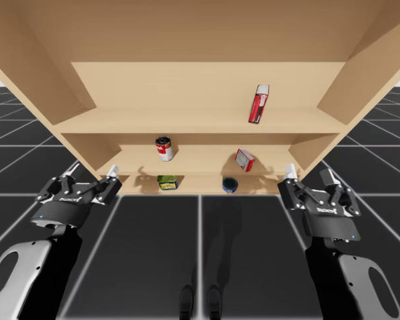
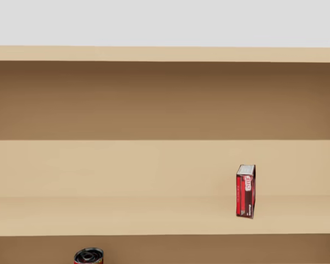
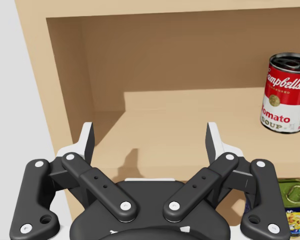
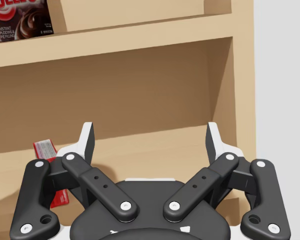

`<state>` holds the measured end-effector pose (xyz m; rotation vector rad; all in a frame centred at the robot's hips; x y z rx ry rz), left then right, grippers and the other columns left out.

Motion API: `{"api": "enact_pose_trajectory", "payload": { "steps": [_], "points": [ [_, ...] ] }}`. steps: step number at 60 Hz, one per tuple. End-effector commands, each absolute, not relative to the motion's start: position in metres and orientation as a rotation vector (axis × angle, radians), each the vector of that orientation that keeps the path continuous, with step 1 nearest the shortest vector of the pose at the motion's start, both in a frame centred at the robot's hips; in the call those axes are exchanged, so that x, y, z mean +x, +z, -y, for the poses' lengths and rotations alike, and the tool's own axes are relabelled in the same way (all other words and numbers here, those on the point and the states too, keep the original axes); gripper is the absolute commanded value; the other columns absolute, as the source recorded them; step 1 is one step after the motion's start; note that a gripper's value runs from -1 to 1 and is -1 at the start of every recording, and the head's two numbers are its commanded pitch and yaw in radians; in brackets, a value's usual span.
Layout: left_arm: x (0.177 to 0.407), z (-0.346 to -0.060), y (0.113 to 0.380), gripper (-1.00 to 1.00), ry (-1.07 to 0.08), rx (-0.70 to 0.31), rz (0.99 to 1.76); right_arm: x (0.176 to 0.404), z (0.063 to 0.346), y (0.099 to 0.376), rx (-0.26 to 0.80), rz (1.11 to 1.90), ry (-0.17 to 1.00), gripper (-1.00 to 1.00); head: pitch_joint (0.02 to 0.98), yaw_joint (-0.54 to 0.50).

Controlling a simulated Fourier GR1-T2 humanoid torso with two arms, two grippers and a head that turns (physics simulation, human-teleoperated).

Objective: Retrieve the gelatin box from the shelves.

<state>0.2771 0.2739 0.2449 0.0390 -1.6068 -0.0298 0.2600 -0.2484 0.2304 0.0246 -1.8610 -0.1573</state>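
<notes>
The small red and white box (image 1: 245, 159) lies tilted on the middle shelf, right of centre. In the right wrist view this small red box (image 4: 46, 149) sits ahead of my right gripper (image 4: 150, 136) and off to one side, partly hidden behind a finger. My right gripper (image 1: 309, 173) hovers in front of the shelves' right end, open and empty. In front of the left end my left gripper (image 1: 91, 176) is open too, with nothing between its fingers (image 3: 87, 140).
A tall dark-red box (image 1: 258, 104) stands on the upper shelf (image 2: 126, 214). A red and white can (image 1: 164, 148) stands on the middle shelf. On the bottom shelf are a green and yellow can (image 1: 167, 182) and a blue can (image 1: 230, 185). Side walls (image 1: 320, 153) bound the shelves.
</notes>
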Motion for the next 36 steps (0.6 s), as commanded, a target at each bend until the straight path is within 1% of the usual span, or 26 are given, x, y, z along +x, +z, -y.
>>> {"api": "enact_pose_trajectory", "payload": {
  "steps": [1,10,19,30,36],
  "points": [
    [0.2770,-0.2752,0.2454,-1.00,-0.024,0.043,1.612,0.2577,0.2501,0.2302,0.015,1.856,-0.163,-1.00,0.090,-0.02],
    [0.2770,-0.2756,0.2456,-1.00,-0.024,0.041,1.614,0.2569,0.2515,0.2326,0.111,1.851,-0.126,-1.00,0.116,-0.02],
    [0.2771,-0.2762,0.2456,-1.00,-0.025,0.041,1.615,0.2574,0.2523,0.2331,0.100,1.846,-0.140,-1.00,0.210,-0.02],
    [0.2766,-0.2763,0.2458,-1.00,-0.031,0.038,1.617,0.2579,0.2518,0.2323,0.094,1.844,-0.128,-1.00,0.333,-0.03],
    [0.2762,-0.2763,0.2459,-1.00,-0.037,0.036,1.619,0.2581,0.2513,0.2317,0.091,1.842,-0.117,-1.00,0.398,-0.07]
  ]
}}
